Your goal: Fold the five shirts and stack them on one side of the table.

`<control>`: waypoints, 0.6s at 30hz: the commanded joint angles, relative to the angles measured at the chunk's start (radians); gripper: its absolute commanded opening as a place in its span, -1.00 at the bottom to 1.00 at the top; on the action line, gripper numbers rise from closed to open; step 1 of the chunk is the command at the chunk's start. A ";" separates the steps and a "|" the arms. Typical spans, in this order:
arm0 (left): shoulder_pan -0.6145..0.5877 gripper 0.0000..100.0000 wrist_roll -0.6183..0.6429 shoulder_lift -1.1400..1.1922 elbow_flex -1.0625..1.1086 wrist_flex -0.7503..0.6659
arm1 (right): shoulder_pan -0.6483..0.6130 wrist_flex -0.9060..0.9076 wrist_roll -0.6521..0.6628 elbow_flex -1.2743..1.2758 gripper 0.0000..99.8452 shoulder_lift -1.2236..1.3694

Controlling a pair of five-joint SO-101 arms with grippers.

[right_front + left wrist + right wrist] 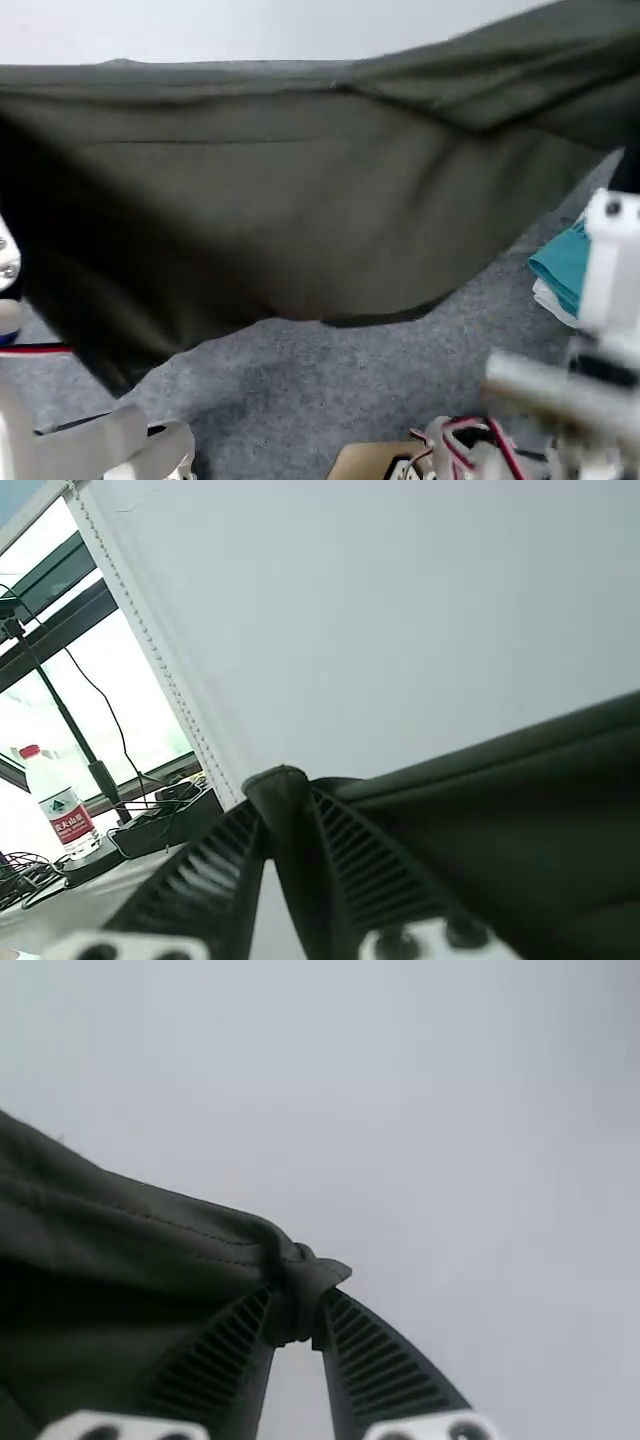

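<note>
A dark olive shirt (300, 190) hangs spread in the air across the high view, its lower edge drooping over the grey table (330, 390). My left gripper (283, 815) is shut on a bunched corner of this shirt (500, 840), raised and facing a white wall. My right gripper (298, 1305) is likewise shut on another pinched corner of the shirt (100, 1270). Folded teal and white shirts (562, 268) lie at the table's right edge, partly hidden by a white arm (610, 270).
White arm parts (100, 440) stand at the near left, and arm bases with red cables (470, 445) at the near edge. A water bottle (58, 805) and a stand with cables (90, 770) sit by a window beyond the table.
</note>
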 commanded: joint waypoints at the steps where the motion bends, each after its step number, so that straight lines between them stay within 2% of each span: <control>1: -0.011 -1.00 -0.008 -0.005 -0.015 0.018 | 0.012 -0.025 0.011 -0.021 -0.98 -0.024; 8: -0.011 -1.00 -0.011 -0.094 -0.015 0.018 | 0.015 -0.025 0.017 -0.023 -0.98 -0.084; 13: -0.011 -1.00 -0.097 -0.166 -0.010 0.018 | 0.015 -0.022 0.107 -0.020 -0.98 -0.116; 18: -0.011 -1.00 -0.107 -0.152 0.033 0.018 | 0.013 -0.002 0.112 0.025 -0.98 -0.102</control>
